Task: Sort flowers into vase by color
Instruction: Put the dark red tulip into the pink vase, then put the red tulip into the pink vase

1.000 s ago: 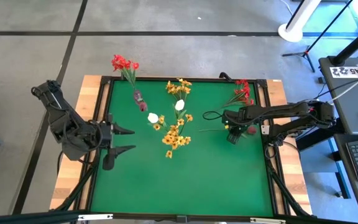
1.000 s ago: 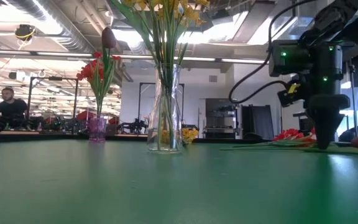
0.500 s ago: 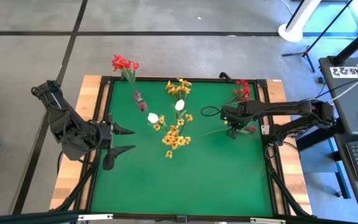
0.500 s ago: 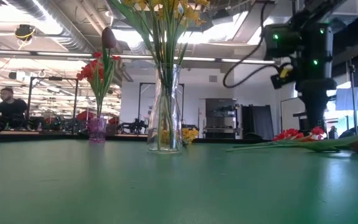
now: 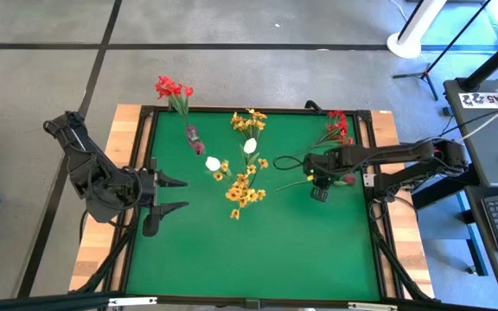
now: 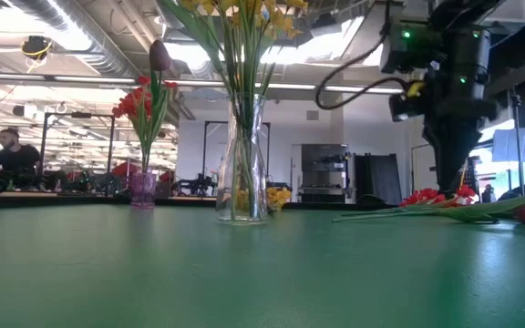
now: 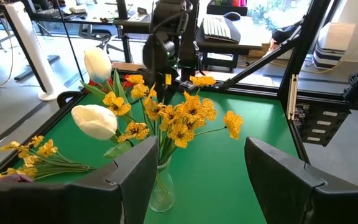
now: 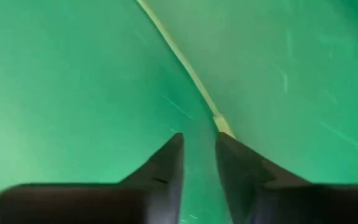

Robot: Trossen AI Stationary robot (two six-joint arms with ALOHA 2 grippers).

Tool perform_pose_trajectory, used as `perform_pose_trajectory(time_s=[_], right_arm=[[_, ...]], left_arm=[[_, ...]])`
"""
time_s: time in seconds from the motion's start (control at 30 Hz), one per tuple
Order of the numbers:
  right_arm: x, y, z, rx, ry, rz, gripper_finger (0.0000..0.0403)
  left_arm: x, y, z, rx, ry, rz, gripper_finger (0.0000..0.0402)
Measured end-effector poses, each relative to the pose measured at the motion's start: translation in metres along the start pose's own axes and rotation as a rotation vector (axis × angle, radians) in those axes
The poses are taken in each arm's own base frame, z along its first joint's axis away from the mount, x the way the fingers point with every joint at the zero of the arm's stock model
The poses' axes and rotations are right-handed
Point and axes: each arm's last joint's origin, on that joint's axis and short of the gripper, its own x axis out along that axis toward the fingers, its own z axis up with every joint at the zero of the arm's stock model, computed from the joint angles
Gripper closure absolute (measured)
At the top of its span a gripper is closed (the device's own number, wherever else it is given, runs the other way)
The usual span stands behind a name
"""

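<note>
The right gripper [image 8: 199,149] has been reopened narrowly after a pinch; the stem [image 8: 185,65] lies just beyond its fingertips, ungrasped, so another try is needed.

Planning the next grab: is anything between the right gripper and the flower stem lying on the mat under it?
Nothing visible. The right gripper hangs just above the green mat, and the pale stem runs bare up to its fingertips, beside the gap rather than inside it. The left gripper waits open at the mat's left edge.
</note>
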Motion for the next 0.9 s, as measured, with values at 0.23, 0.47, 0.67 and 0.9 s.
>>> perform_pose_trajectory(time_s=[0.23,0.47,0.67,0.9], right_arm=[[0.02,-0.002,-0.018,0.046,0.067,-0.083,0.0219],[0.042,-0.004,-0.028,0.071,0.174,-0.138,0.0227],[0.05,-0.003,-0.026,0.059,0.221,-0.163,0.0338],[0.032,-0.003,-0.014,0.048,0.226,-0.234,0.0391]], left_arm=[[0.0,0.0,0.0,0.0,0.0,0.0,0.0168],[0.0,0.0,0.0,0.0,0.0,0.0,0.0168],[0.0,0.0,0.0,0.0,0.0,0.0,0.0168],[0.0,0.0,0.0,0.0,-0.001,0.001,0.0168]])
